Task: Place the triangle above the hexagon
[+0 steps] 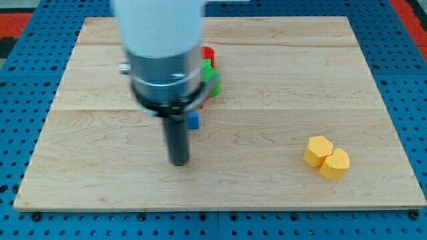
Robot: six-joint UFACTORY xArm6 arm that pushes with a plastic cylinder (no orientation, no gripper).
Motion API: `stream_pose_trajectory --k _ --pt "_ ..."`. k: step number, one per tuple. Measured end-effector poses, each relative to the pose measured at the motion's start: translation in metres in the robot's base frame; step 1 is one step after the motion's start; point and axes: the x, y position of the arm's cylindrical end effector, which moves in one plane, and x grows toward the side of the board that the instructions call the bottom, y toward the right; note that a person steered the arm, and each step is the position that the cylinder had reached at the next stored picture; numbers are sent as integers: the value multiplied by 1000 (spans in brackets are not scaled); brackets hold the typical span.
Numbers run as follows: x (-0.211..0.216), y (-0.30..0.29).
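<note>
my tip (179, 162) has no fingers, grasps nothing; it rests below the blue block (193, 121), well left of the yellow hexagon (318, 150).

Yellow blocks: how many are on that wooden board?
2. A yellow hexagon and a rounder yellow block touch near the view's bottom right, far right of my tip. The arm may hide others.

Wooden board (280, 73) on blue pegboard (407, 80); red block (209, 53) (partly hidden) near board's top
</note>
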Motion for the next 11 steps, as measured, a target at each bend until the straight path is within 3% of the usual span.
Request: stream_pose_trajectory --k 1,2,3,5,7,8,9,10,11 --pt "-1 -51" --pt "-43 -101" --pt "-68 -75" --pt "-67 85" --pt "-107 74" --pt "-112 127" --pt "-79 214" --pt "-113 219" --pt "-116 256"
